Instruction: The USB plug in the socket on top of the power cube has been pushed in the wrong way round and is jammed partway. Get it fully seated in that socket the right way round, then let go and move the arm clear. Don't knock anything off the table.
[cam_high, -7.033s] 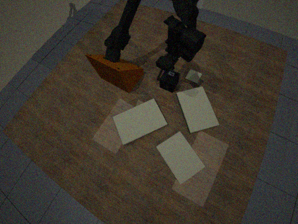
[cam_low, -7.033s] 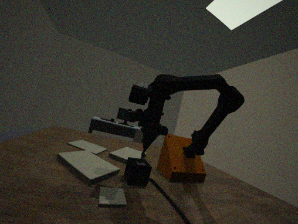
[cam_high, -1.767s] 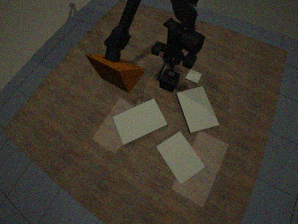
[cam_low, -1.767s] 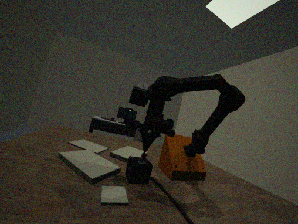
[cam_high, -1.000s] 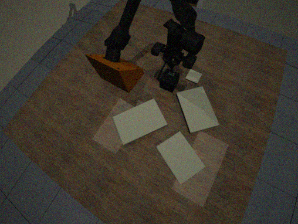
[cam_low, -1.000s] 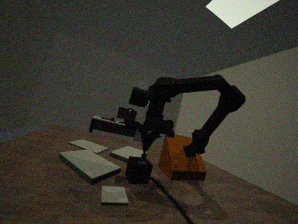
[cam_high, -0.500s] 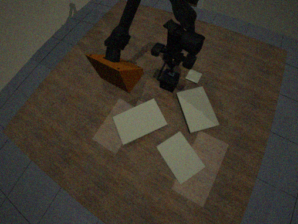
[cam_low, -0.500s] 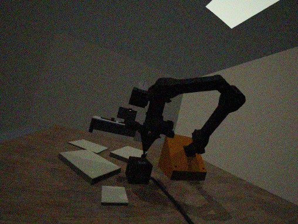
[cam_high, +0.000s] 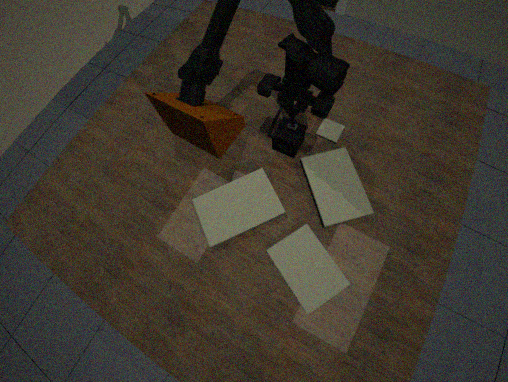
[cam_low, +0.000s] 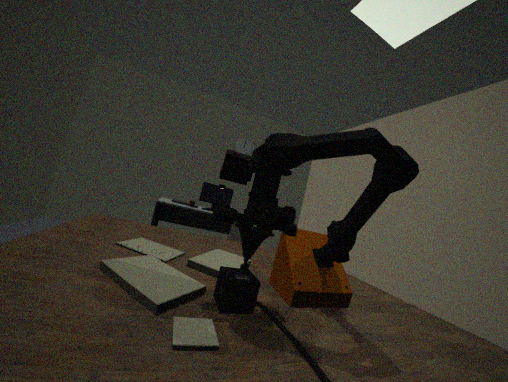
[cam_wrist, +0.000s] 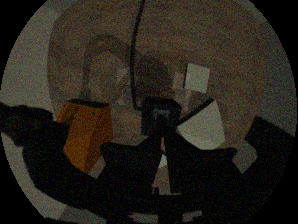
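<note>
The black power cube (cam_high: 288, 141) (cam_low: 236, 295) (cam_wrist: 147, 122) stands on the wooden table. My gripper (cam_high: 293, 118) (cam_low: 245, 260) (cam_wrist: 162, 128) points down over the cube's top, its narrow fingertips nearly together and shut on the USB plug. The plug (cam_low: 244, 266) shows only as a small dark piece between the tips and the cube's top face. Pale socket markings show on the top in the wrist view. Whether the plug is in the socket, how deep, and which way round are too dark and small to tell.
An orange wedge-shaped arm base (cam_high: 185, 120) (cam_low: 311, 270) (cam_wrist: 87, 132) stands beside the cube. Several pale slabs lie around it, including a large one (cam_high: 337, 190) (cam_low: 150, 280) (cam_wrist: 205, 127) and a small one (cam_high: 331, 130) (cam_low: 195, 332) (cam_wrist: 197, 77). A black cable (cam_low: 287, 331) (cam_wrist: 133, 50) runs from the cube.
</note>
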